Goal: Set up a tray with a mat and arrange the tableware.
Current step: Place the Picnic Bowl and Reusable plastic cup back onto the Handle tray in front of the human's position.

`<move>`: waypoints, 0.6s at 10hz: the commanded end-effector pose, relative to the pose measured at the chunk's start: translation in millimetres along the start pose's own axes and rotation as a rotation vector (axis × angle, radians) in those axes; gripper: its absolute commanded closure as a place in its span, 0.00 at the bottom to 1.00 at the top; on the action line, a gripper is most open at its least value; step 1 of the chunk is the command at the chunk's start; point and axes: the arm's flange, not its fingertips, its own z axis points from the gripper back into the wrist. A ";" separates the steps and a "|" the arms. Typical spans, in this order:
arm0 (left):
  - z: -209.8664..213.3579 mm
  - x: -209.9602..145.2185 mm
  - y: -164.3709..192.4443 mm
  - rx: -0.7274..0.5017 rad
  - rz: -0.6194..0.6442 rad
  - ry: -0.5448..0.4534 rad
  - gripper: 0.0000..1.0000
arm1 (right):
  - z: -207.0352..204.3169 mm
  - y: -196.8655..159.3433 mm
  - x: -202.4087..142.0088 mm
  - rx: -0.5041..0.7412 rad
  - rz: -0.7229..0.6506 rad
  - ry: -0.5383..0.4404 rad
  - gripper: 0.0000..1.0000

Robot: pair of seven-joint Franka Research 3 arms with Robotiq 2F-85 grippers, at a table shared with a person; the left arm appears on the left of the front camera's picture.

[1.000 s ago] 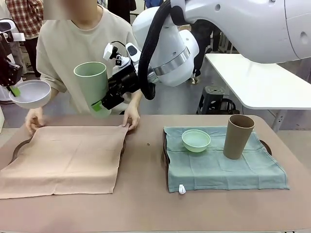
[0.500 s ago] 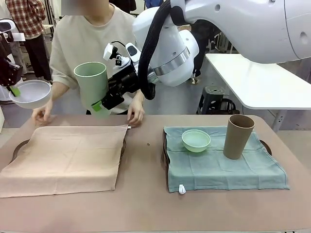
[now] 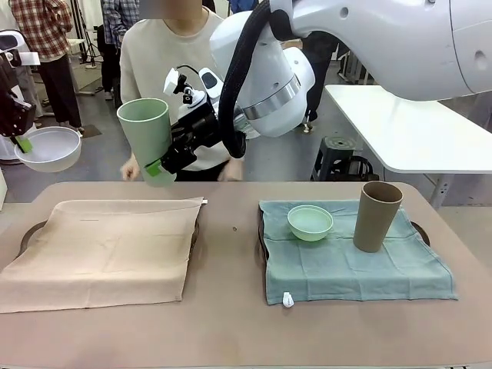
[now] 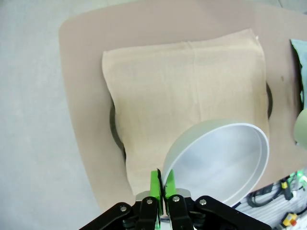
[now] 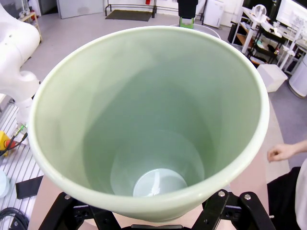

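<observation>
Tan mat (image 3: 104, 250) now lies flat on the 9 o'clock tray (image 3: 31, 229), the person's hands (image 3: 131, 171) pulled back, so placing can probably start. Two mats, two tumblers, two bowls. Right gripper (image 3: 157, 165) clamps the pale-green tumbler (image 3: 146, 138) at 11 o'clock; left gripper (image 4: 161, 189) pinches the white bowl (image 4: 223, 160) above.

A white table (image 3: 415, 131) stands beyond the counter's (image 3: 231, 323) far right corner, with a dark stool (image 3: 338, 154) on the grey floor beside it. Behind the counter's far left corner stands a person in a plaid shirt (image 3: 42, 31).
</observation>
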 end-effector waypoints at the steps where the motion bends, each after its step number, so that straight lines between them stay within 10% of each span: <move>1: 1.4 0.2 0.3 0.001 -0.004 -0.008 1.00 | 0.5 -0.7 2.0 0.006 0.000 -0.008 0.50; 4: 1.4 0.2 0.3 0.001 -0.004 -0.008 1.00 | 0.5 -0.7 2.0 0.006 0.000 -0.008 0.50; 5: 0.0 0.0 0.0 0.000 0.000 0.000 0.96 | 0.0 0.0 0.0 0.000 0.000 0.000 0.19; 6: -27.5 10.5 6.9 0.027 0.017 0.081 0.96 | -17.2 -8.0 -20.3 0.048 -0.030 -0.036 0.19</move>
